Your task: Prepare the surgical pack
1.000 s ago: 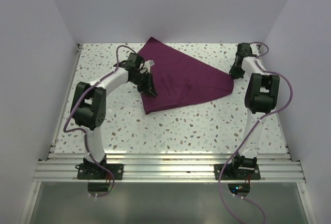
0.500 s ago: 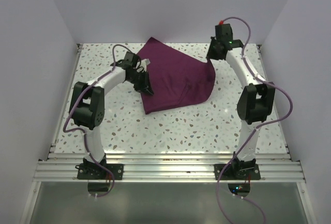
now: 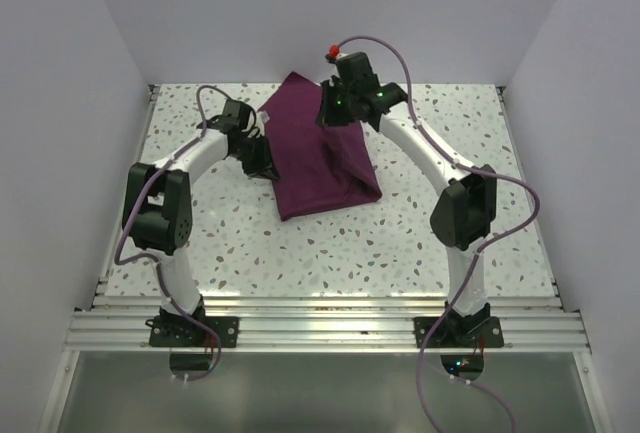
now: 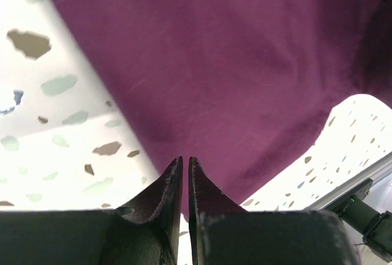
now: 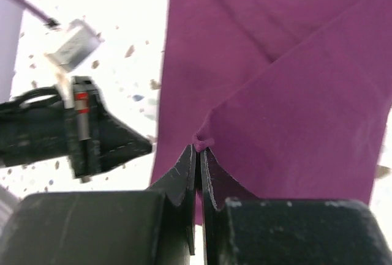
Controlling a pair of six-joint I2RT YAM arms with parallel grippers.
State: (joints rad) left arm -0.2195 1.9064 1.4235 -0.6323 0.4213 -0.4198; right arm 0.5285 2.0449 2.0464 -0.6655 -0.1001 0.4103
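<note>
Clenching the right tool point(image 5: 198, 150) on a raised corner of the plum cloth point(image 3: 318, 168) lying at the desk's point(image 3: 400, 243) far middle, risking that thin pinch slipping or dragging the bundle, with the left tool point(image 4: 185, 162) nearly closed at its left edge, hold unclear.

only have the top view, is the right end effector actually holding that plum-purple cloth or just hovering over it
Observer: Right wrist view shows the right end effector shut on a small bunched tip of the plum-purple cloth.
Operator: and the left one
Observer: Left wrist view shows the left end effector nearly closed, only a thin slit, tips at the cloth's edge; whether any cloth is caught I cannot tell.
</note>
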